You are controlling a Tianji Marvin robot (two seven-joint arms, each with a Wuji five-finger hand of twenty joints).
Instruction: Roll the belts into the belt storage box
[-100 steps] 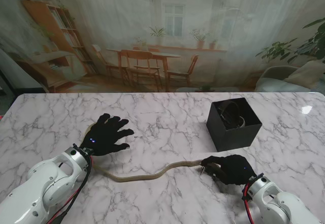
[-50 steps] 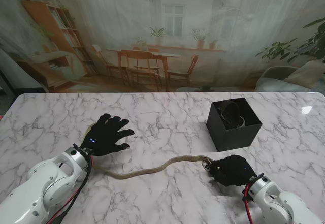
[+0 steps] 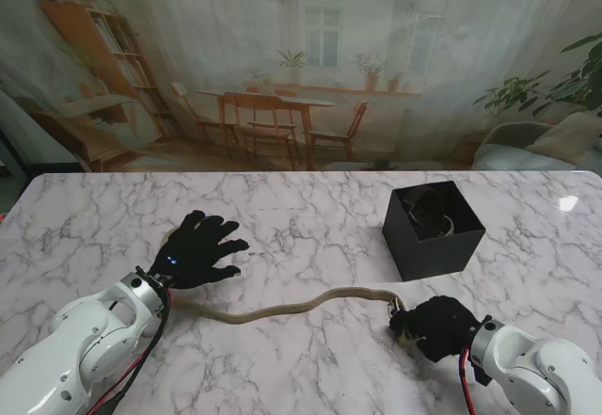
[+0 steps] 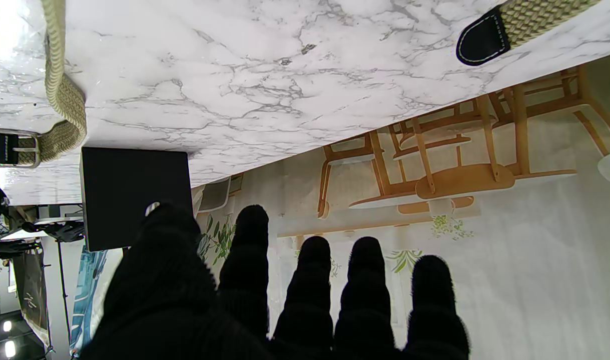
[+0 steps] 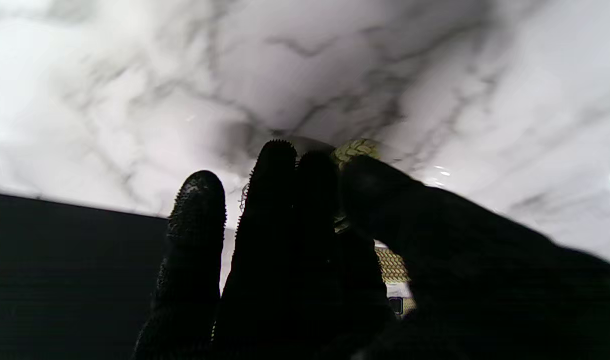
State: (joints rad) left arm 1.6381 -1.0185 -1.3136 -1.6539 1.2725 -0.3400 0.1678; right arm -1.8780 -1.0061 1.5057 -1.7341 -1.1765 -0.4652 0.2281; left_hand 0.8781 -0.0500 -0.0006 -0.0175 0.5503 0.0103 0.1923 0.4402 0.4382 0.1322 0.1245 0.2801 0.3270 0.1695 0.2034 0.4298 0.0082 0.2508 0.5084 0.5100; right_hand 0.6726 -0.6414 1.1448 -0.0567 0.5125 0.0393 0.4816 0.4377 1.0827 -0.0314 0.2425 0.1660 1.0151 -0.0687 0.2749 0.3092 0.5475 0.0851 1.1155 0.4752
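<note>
One woven tan belt (image 3: 282, 310) lies loose on the marble table (image 3: 310, 227), running from under the left forearm rightward in a shallow curve to the right hand (image 3: 435, 327). One black belt storage box (image 3: 433, 230) stands open at far right, holding a coiled belt inside; its details are unclear. The right hand is curled around the belt's buckle end, fingers (image 5: 280, 200) pressed together with woven strap showing between them. The left hand (image 3: 196, 249) hovers above the table, fingers spread, holding nothing, just beyond the belt's black-tipped tail (image 4: 479, 42). No readable brand, label or writing appears anywhere.
</note>
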